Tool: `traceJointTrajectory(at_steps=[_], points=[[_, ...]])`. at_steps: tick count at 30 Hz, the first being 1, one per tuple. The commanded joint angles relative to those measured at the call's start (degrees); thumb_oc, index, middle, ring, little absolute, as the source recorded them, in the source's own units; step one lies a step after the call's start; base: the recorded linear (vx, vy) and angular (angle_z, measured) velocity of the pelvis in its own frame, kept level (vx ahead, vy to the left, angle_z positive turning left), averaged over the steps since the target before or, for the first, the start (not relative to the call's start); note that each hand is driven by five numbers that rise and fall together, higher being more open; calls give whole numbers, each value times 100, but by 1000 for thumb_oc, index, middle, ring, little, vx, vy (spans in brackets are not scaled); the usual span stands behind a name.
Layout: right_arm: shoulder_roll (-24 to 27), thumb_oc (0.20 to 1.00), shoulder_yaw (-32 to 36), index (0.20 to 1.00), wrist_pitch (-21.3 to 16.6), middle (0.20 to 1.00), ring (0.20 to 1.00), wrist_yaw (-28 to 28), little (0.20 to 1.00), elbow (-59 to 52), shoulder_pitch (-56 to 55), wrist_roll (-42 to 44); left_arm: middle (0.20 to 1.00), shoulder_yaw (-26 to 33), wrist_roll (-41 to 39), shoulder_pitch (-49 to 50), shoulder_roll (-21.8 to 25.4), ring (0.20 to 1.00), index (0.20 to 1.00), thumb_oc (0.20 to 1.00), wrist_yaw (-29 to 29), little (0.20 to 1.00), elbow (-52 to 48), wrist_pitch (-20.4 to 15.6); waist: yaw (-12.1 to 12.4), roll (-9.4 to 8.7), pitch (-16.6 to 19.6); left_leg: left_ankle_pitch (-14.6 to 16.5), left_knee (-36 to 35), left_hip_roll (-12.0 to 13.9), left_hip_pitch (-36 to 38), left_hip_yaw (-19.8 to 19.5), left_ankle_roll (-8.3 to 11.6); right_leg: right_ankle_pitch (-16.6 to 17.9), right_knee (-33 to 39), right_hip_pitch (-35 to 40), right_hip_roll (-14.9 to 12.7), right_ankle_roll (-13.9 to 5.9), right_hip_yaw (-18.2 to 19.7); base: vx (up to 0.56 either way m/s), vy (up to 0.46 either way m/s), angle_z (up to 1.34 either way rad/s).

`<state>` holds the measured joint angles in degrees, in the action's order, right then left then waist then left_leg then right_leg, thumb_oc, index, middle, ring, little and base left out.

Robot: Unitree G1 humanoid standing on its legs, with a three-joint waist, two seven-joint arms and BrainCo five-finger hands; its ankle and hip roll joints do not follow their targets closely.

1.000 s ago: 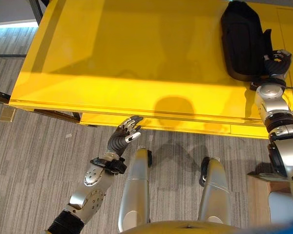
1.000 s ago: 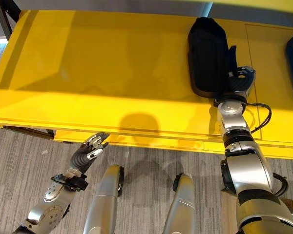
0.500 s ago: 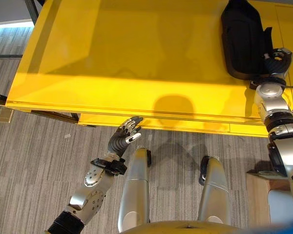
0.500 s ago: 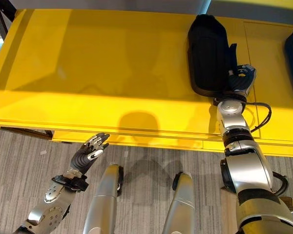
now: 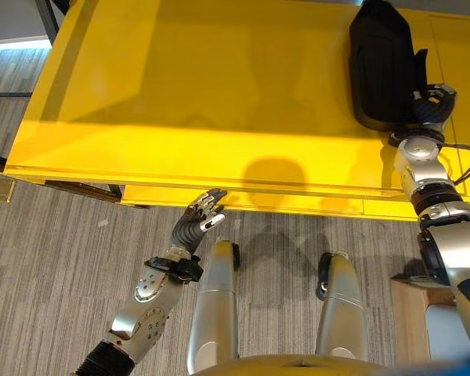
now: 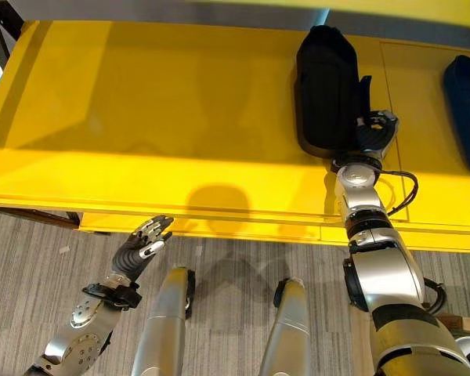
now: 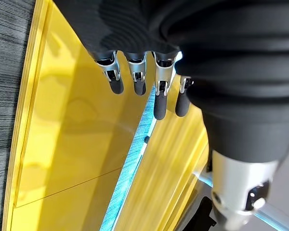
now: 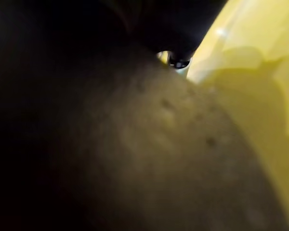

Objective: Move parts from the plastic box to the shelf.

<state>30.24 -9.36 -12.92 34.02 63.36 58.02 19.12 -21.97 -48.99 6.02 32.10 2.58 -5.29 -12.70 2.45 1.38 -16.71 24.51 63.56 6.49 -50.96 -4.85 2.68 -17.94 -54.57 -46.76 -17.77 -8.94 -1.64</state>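
Plastic by its look, the long black part [image 5: 380, 63] at upper right of the yellow shelf [image 5: 204, 94] seems rigid, light, best held across its width; right hand [image 5: 431, 106] touches its end, grip untellable; left hand [image 5: 197, 219] open.

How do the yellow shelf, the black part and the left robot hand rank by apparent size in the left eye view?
1. Yellow shelf, by far the largest.
2. Black part lying on the shelf.
3. Left robot hand, smallest, though it sits nearer the camera, so its true size against the part is unsure.
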Motion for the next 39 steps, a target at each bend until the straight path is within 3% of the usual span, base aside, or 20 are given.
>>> traceJointTrajectory(at_steps=[1,22,37,38,39], points=[[-299,200,170,200,83,200,200,-62,200,286,-499,344,1000,29,-134,-152,-58,1000,1000,1000,-27,1000,-174,-318,174,29,-19,-30,88,-90,-228,-115,-48,-413,-813,-240,288,560,-44,0,0,0],[-156,200,533,200,157,200,200,239,200,-787,-1715,-636,1000,191,-44,-71,-192,1000,1000,1000,-76,1000,-117,-377,53,4,32,-57,72,-74,-318,-112,-46,-389,-785,-319,306,538,-39,0,0,0],[-142,200,730,200,89,200,200,304,200,-941,-1819,-598,1000,250,-11,-39,-227,1000,1000,1000,-64,1000,-102,-419,52,-5,68,-67,60,-64,-371,-119,-60,-381,-779,-382,309,532,-31,0,0,0],[-121,1000,773,1000,53,1000,1000,403,1000,-1191,-1817,-675,1000,277,-19,-27,-211,1000,1000,1000,-52,1000,-129,-427,50,-6,72,-90,38,-69,-402,-117,-62,-369,-780,-414,304,528,-37,0,0,0],[-82,1000,826,1000,47,1000,1000,465,1000,-1338,-1851,-770,1000,285,-6,-4,-212,1000,1000,1000,-54,1000,-110,-435,56,-12,84,-91,45,-71,-423,-117,-65,-377,-790,-425,295,523,-31,0,0,0]])
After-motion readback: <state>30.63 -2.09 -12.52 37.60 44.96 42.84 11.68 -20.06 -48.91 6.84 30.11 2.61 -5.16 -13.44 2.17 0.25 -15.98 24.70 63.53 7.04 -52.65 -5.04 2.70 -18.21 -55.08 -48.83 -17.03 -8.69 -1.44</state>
